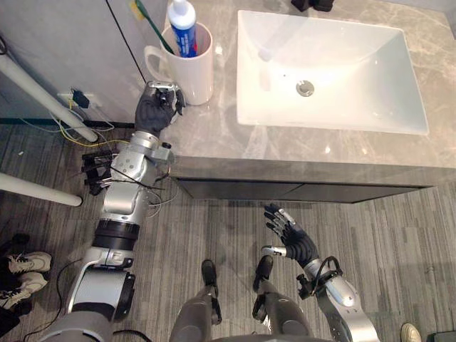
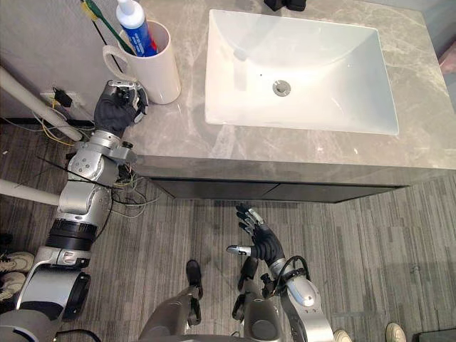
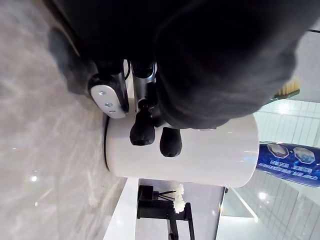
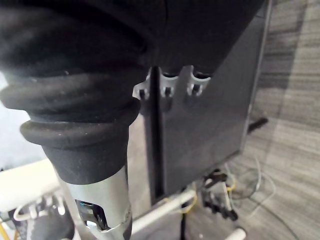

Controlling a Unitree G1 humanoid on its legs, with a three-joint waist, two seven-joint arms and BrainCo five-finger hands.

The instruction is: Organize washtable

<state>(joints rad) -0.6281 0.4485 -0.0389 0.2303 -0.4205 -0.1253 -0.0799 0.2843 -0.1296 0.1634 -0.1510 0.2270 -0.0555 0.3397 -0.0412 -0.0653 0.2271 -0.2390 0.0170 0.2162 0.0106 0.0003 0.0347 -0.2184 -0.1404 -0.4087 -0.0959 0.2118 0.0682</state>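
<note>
Overhead, from the left eye view:
- A white ceramic mug (image 1: 191, 71) with a side handle stands on the grey marbled stone countertop (image 1: 214, 139), near its left end and just beside the white rectangular sink basin (image 1: 356, 78).
- A green-handled toothbrush (image 1: 152, 23) and a blue-and-white toothpaste tube (image 1: 183, 25) stand in the mug, both leaning.
- The left hand (image 1: 155, 110) sits at the counter's left end, right up against the mug's base, with its fingers bent.
- The right hand (image 1: 291, 239) hangs low over the grey wood-grain floor (image 1: 399, 235), well apart from the counter, with its fingers spread and nothing in them.

Next, the right eye view:
- It gives the same layout: mug beside sink, left hand at the mug, right hand loose over the floor.

Then the left wrist view:
- The dark fingertips (image 3: 143, 134) lie on or just off the mug's white wall (a firm grip or a mere touch, I cannot tell).

Last, the right wrist view:
- The right hand's fingers point away toward the dark cabinet front (image 4: 200, 140) below the counter, holding nothing.
</note>
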